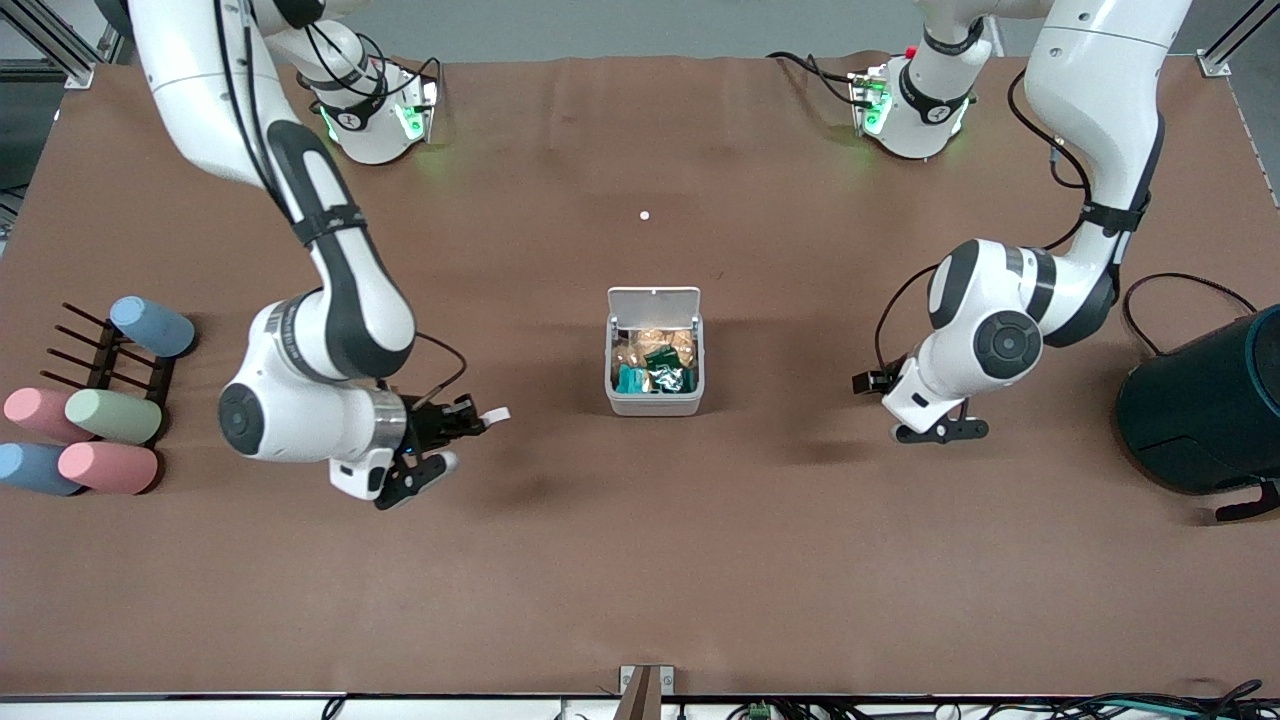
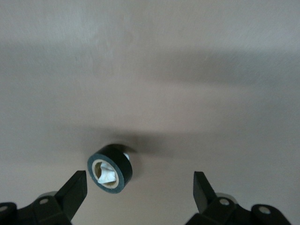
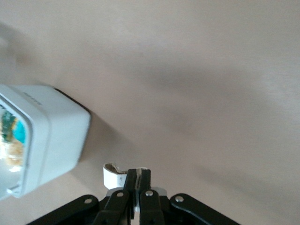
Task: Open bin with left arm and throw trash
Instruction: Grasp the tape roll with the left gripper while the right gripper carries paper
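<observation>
Bin (image 1: 654, 400) open at desk (image 1: 640, 580) centre; right jaws clenched on white scrap (image 1: 495, 414).
Right gripper (image 1: 470, 418) hangs beside bin toward the right arm's end, scrap pointing binward. Left gripper (image 1: 940, 430) released above black ring (image 2: 110, 168).

Bin (image 1: 654, 398) lid upright, mouth unobstructed; bare table around.

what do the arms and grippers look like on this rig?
Both arms are glossy white with black joint bands and loose black cables; their bases glow green. The left arm has a red knob by its base. The left gripper and right gripper are black, two-fingered.
</observation>
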